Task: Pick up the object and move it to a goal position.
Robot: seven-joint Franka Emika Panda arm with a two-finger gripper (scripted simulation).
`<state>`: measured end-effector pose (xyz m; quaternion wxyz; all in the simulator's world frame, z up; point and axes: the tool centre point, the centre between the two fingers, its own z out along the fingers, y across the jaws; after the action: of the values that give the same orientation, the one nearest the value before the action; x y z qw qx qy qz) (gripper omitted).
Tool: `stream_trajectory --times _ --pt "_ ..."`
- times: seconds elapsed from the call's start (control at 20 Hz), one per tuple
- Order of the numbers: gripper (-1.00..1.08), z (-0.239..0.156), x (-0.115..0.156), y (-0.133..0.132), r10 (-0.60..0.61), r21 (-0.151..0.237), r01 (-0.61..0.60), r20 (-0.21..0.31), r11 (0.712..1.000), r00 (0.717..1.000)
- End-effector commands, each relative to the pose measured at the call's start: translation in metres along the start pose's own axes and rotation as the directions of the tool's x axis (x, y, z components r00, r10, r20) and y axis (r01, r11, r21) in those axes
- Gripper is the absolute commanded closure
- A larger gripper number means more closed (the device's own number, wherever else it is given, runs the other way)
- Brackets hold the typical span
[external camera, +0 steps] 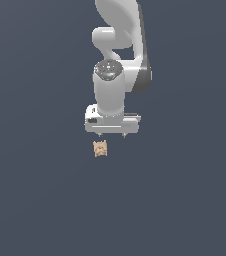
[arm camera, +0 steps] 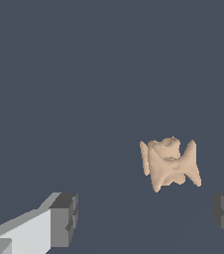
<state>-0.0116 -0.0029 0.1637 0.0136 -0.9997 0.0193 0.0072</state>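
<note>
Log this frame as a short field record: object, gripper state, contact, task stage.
object: tan lumpy item, alone on the dark surface
gripper: gripper, open, pointing down
contact: none; in the wrist view the item lies apart from both fingertips
alignment: item is off-centre, nearer one finger
task stage: not yet grasped

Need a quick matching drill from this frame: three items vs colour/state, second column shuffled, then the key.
Column A:
1. object
2. end effector
3. arm body

Column B:
a. white, glossy
b. open, holding nothing
c. tan, lumpy, lying free

Pairs: 1-c, 2-b, 3-a

In the wrist view, the object sits between the dark fingertips but nearer one of them, touching neither.
</note>
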Motion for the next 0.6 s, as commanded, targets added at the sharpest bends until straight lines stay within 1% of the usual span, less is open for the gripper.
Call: stream_trajectory --times 0.0,0.15,0.4,0.55 --pt "-0.92 0.0 0.0 0.0 0.0 0.0 0.0 0.0 1.0 1.0" --pt "-0.92 -0.005 0.002 -0.002 0.005 0.004 -0.004 -0.008 1.0 1.0" --pt "-0.92 -0.024 0.011 -0.007 0.02 0.021 -0.02 -0.038 1.0 0.999" --pt "-0.92 -0.024 0.011 -0.007 0.02 0.021 -0.02 -0.038 1.0 0.999"
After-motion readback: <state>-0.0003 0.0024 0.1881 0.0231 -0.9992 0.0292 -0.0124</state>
